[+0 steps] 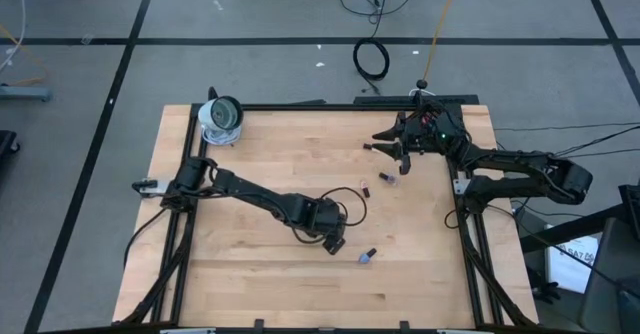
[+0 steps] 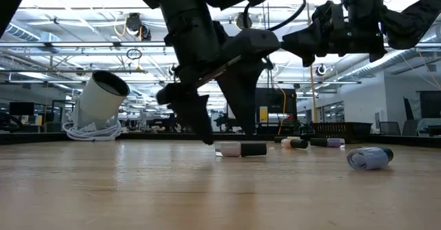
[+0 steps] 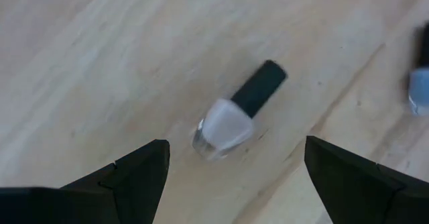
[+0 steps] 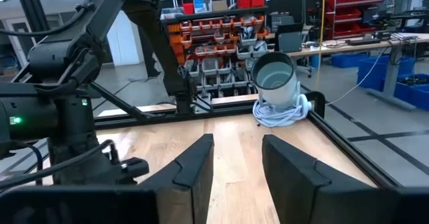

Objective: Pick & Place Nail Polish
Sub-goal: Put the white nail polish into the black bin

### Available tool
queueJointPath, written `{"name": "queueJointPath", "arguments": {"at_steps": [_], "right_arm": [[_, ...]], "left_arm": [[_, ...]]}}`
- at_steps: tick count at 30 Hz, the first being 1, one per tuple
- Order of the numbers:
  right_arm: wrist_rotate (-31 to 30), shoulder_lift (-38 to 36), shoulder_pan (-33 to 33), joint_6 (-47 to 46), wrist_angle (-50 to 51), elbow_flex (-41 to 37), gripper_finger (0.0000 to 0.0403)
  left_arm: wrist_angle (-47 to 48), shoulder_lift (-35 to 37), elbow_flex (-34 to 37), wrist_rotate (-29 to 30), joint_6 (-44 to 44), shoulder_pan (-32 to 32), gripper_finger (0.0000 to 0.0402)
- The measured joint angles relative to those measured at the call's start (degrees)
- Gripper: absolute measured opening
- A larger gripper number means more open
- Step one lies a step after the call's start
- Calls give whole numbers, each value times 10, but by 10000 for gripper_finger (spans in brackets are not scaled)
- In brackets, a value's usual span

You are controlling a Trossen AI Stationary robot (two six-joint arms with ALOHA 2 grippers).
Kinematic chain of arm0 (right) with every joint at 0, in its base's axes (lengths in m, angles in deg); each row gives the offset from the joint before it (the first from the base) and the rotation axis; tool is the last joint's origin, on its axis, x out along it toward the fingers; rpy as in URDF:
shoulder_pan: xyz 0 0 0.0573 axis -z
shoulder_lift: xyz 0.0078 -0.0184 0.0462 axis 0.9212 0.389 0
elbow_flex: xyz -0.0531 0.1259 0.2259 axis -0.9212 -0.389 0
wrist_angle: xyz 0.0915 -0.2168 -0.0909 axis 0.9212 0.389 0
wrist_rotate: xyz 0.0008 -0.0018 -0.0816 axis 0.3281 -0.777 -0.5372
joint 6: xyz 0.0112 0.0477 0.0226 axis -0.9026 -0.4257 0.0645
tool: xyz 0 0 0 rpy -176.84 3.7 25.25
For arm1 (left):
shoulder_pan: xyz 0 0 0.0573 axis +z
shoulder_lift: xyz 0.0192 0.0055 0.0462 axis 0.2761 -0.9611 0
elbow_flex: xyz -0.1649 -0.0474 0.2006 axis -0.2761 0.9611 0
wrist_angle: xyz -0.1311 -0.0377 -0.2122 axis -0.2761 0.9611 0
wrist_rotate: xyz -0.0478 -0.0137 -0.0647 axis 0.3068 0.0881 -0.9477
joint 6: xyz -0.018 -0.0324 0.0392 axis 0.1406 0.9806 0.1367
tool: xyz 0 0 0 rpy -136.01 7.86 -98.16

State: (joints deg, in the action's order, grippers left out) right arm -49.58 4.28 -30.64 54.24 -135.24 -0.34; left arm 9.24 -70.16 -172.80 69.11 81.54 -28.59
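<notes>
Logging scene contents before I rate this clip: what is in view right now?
pale bottle: one, whitish with dark cap, lying on its side under the left claw.
blue bottle: one, lying close beside the pale one.
purple bottle: one, mid-table near the right claw.
small bottle: one, colour unclear, beside the purple one.
white cylinder: one, on a coiled cable, far left corner.
table: one, light wood, black frame.
left claw: open, low over the pale bottle.
right claw: open, empty, raised at the far right.
</notes>
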Motion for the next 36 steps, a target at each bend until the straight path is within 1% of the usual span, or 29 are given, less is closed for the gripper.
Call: {"name": "queueJointPath", "arguments": {"at_steps": [5,9,12,14,22,27,31,36], "right_arm": [[0,0,0,0,-2,0,116],[0,0,0,0,-1,0,116],[0,0,0,-4,-1,0,116],[0,0,0,-4,-1,0,116],[0,0,0,-4,-1,0,116],[0,0,0,-4,-1,0,116],[0,0,0,-9,-1,0,116],[-1,0,0,-19,-1,0,116]], "left_arm": [[-10,0,0,2,-140,0,340],[-11,0,2,20,-246,-2,340],[-14,0,7,40,-317,-3,340],[-14,0,12,41,-350,-3,340],[-15,-1,33,35,-408,-3,340],[-57,-1,33,36,-461,-3,340],[-61,-1,33,29,-495,0,340],[-110,0,67,-13,-488,17,340]]}}
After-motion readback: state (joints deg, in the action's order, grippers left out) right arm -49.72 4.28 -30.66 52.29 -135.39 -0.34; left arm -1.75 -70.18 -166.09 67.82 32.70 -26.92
